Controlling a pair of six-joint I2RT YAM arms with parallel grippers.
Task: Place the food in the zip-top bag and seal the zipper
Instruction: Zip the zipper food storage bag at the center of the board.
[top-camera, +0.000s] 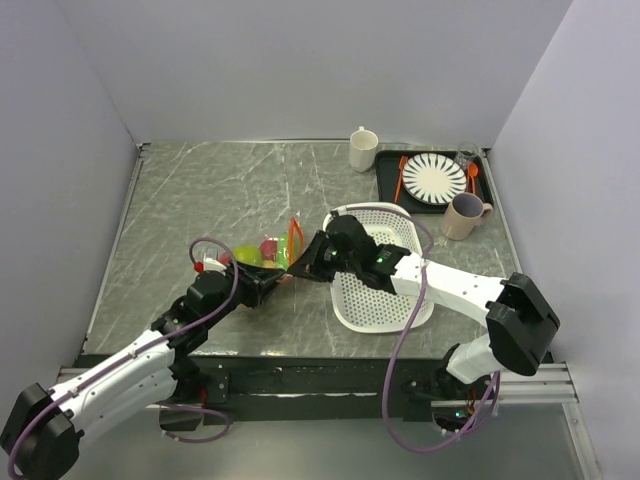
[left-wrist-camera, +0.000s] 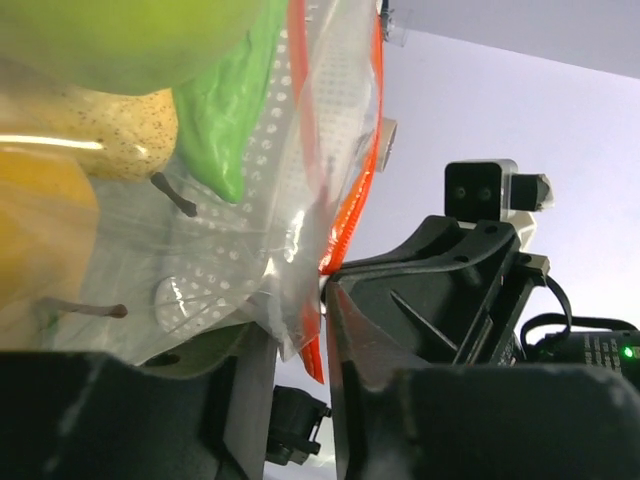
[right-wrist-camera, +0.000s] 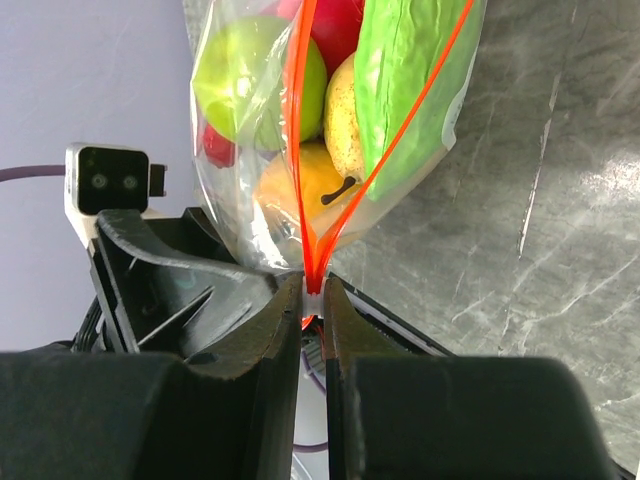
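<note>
bag (right-wrist-camera: 240, 200) with food (right-wrist-camera: 255, 80) inside sits over the surface (right-wrist-camera: 540, 200); right gripper (right-wrist-camera: 312, 300) pinches the zipper (right-wrist-camera: 300, 150) end; left gripper (left-wrist-camera: 285, 330) straddles the bag edge, hold unclear.

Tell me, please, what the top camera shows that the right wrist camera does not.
Only the top view shows the white basket, the striped plate, a white mug and a mauve mug toward the far right of the table. Only the right wrist view shows the right gripper pinched shut on one end of the zipper, whose two strips part above that, leaving the mouth open. Both show the clear bag holding the toy food over the grey marble table.
</note>
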